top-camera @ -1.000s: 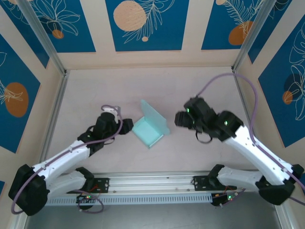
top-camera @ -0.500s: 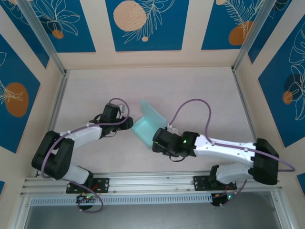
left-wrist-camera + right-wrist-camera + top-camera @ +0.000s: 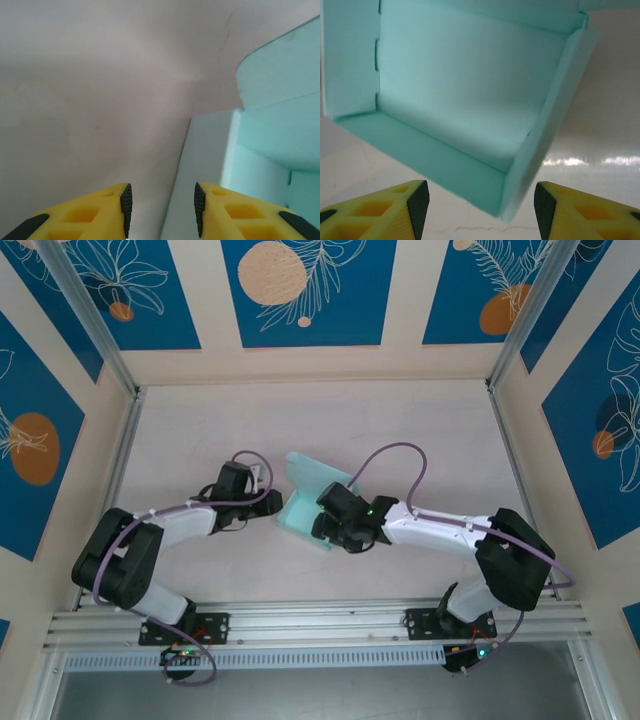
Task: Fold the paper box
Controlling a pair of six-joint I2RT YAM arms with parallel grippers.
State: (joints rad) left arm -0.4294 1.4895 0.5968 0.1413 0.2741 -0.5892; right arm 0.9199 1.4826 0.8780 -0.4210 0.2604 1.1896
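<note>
Top external view: the paper box (image 3: 305, 502) is seen lying on the table (image 3: 200, 430) between the two arms. It is part-folded, with low walls raised and one broad flap (image 3: 318, 477) standing up at its far side. The left gripper (image 3: 272, 502) is set at the box's left edge and the right gripper (image 3: 322, 527) at its near right corner.

In the left wrist view the yellow fingers (image 3: 90, 215) are held apart, with a pale wall's edge lined up just ahead of the bare gap; nothing is clamped. In the right wrist view the jaws are spread wide and the box's near corner is framed between them, ungripped.

Several faults can be foreseen. Since the box is held by neither gripper, it may be shoved across the table by one finger's nudge. If the thin card is pinched askew, it may be creased off its fold line. The side wall (image 3: 555, 105), seen leaning outward, may spring flat again if it is pressed without support. The grippers are near enough that they may be knocked together.
</note>
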